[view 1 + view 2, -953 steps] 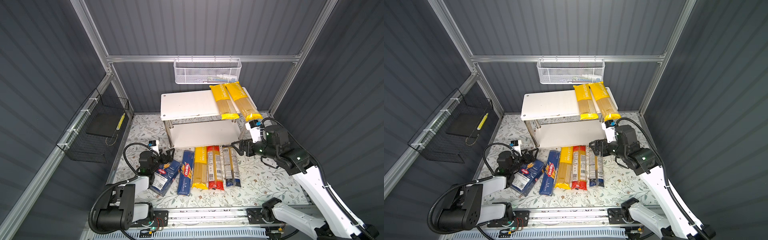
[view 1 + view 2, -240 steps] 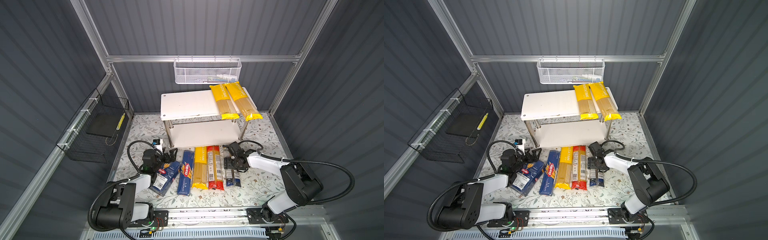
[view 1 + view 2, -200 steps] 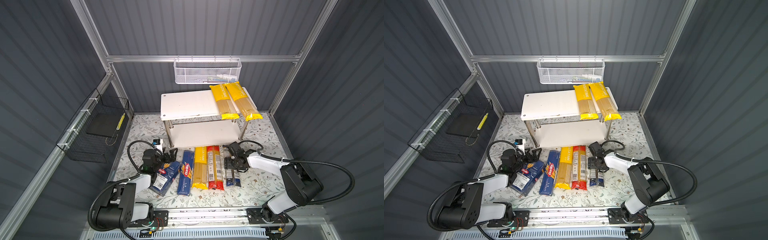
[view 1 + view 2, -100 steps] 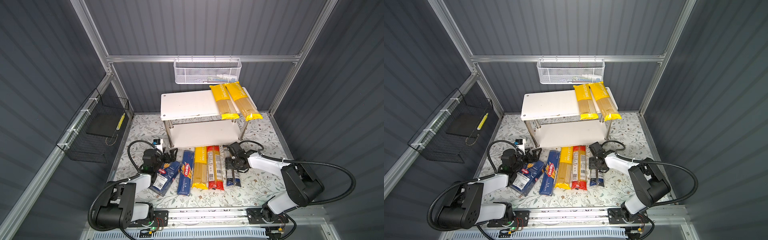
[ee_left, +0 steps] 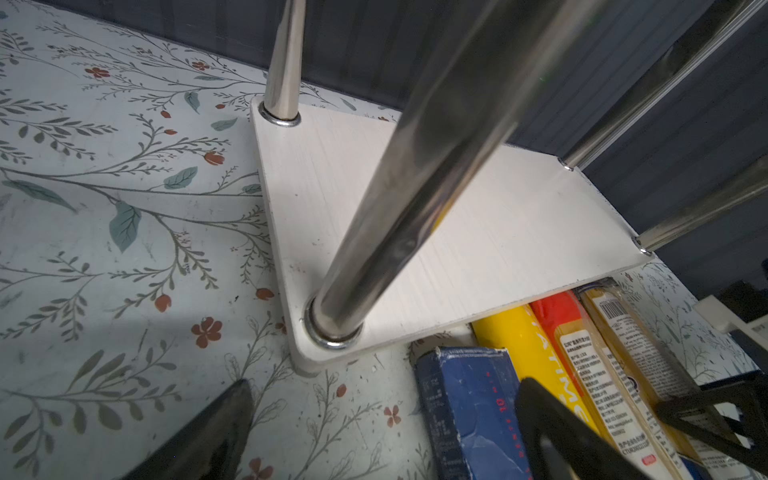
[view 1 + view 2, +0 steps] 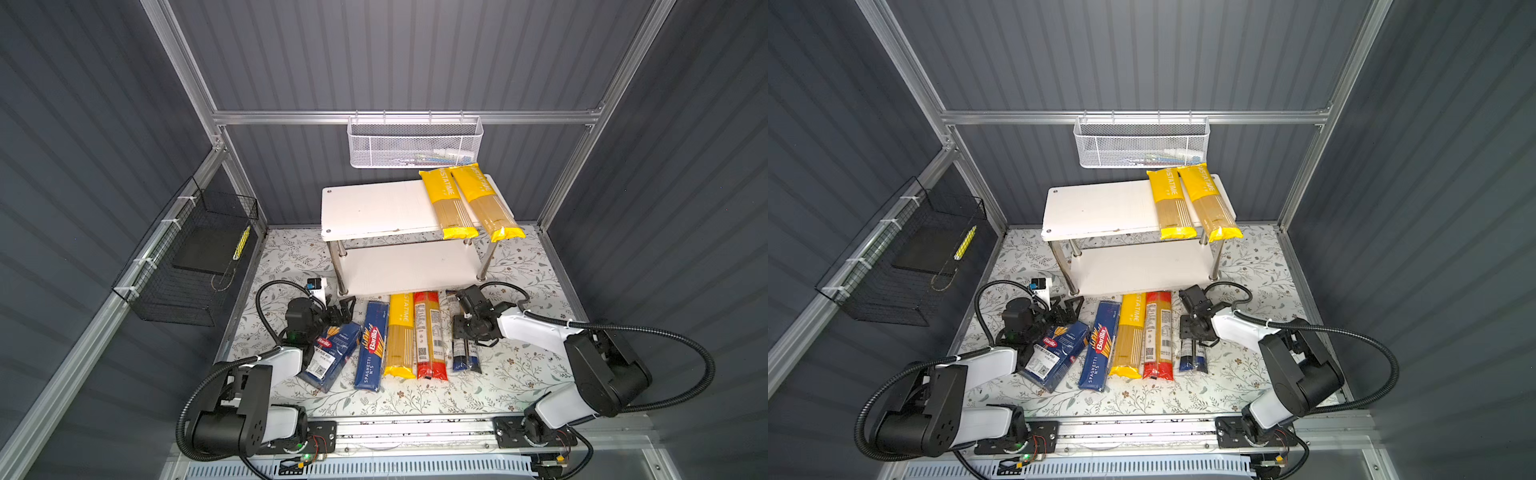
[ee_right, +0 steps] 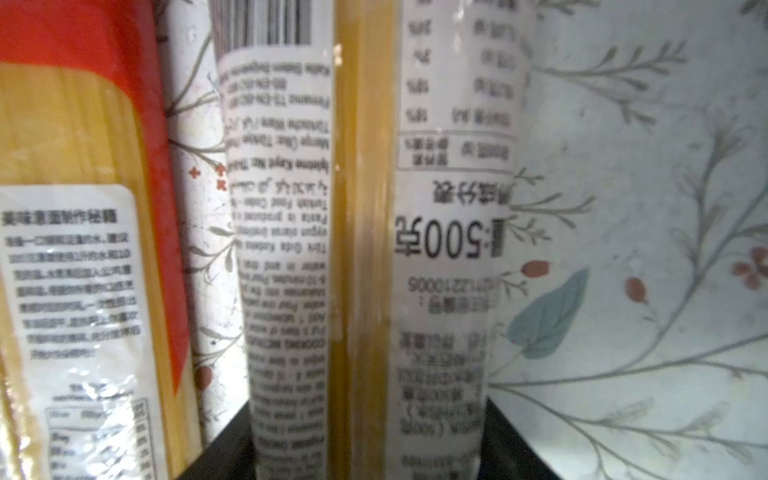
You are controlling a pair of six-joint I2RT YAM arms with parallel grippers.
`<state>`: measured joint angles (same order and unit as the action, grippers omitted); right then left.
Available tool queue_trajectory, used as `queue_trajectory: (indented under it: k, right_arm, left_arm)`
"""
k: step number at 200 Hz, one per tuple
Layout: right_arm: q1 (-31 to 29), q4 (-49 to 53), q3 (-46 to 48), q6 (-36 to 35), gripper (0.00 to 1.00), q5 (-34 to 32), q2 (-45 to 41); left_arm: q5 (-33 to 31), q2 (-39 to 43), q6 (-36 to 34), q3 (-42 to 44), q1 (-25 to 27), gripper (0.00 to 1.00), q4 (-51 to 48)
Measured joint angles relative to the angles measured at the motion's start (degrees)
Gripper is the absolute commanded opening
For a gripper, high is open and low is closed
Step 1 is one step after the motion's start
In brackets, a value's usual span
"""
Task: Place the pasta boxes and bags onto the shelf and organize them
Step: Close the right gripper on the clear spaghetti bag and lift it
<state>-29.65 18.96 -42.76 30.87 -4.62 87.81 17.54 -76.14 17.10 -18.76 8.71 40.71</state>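
**Right pincer astride the blue-ended bag**

We see the right arm folded low. Its elbow is bent near the base, its white forearm runs almost flat over the floral mat toward the middle, and its wrist is tipped down. The right pincer straddles the blue-ended bag about midway along it. In the right wrist view the dark fingers sit close against its two long edges, but we cannot tell whether they clamp it. The bag lies flat on the mat.

Just beside the pincer, toward the other arm, lies the red-ended bag. Past it come a yellow bag, the narrow box and the wide box. Beyond the pincer stands the shelf, with two yellow bags on its top board.

The left arm also stretches low. The left pincer is spread wide and holds nothing, at the wide box's far end near the shelf's front corner.
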Motion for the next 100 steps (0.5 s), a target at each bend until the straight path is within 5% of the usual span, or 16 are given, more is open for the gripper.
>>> queue_trajectory:
  k: [100]
  right_arm:
    - [0.0, -1.3, 1.6, 0.5, 0.53, 2.1, -2.1]
  left_arm:
    - [0.0, 0.0, -0.2, 0.0, 0.2, 0.99, -0.1]
